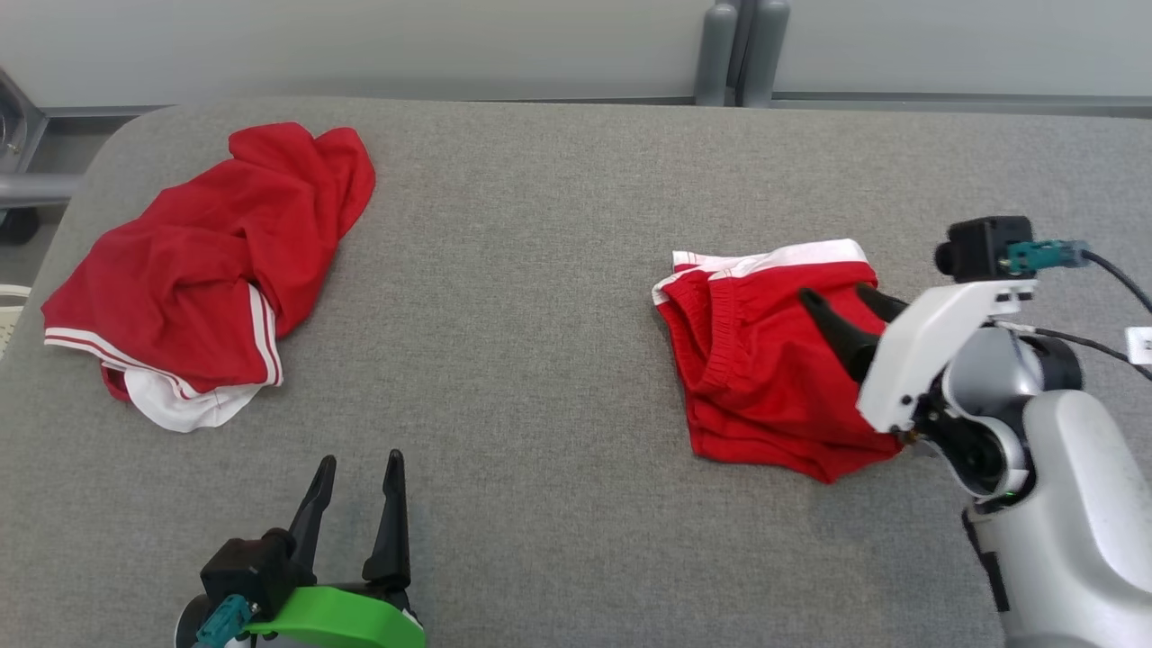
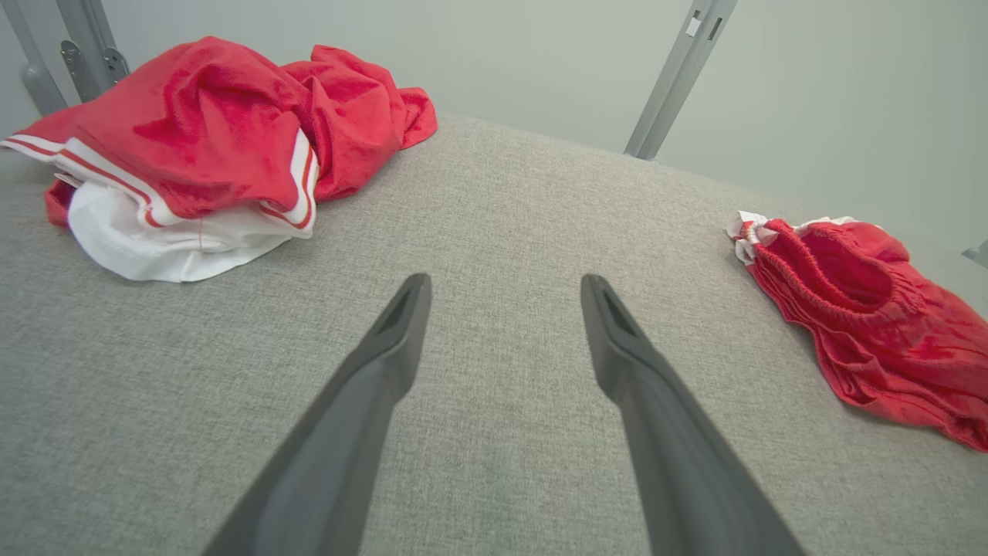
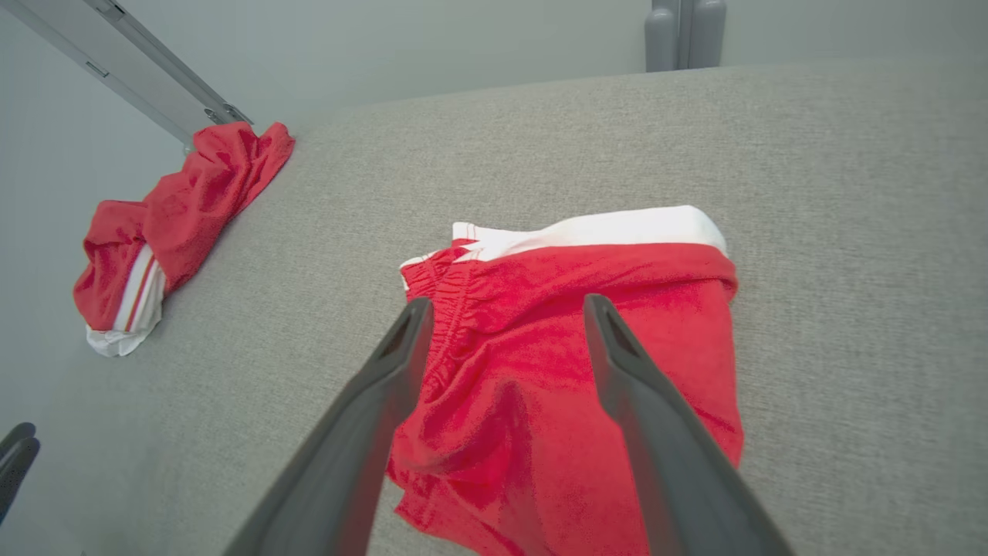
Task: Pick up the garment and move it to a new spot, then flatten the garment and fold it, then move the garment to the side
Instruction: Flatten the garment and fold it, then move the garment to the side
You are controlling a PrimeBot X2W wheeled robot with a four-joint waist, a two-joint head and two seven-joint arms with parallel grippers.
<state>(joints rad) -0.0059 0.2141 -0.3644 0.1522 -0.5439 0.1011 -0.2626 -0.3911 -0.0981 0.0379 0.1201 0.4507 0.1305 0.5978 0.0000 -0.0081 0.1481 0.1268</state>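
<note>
I saw the garment [image 1: 765, 378], red with a white band, lying folded on the table [image 1: 540, 270] at 3 o'clock in my head view. My right end effector [image 1: 832, 292] hung over it, fingers spread apart and gripping nothing; I could not tell whether the tips touched the cloth. My left end effector [image 1: 360, 459] sat at 7 o'clock, fingers also apart. A crumpled red heap [image 1: 207, 270] lay at 10 o'clock, well apart from the garment. Grey posts [image 1: 742, 49] stood at 12 o'clock behind the table.
</note>
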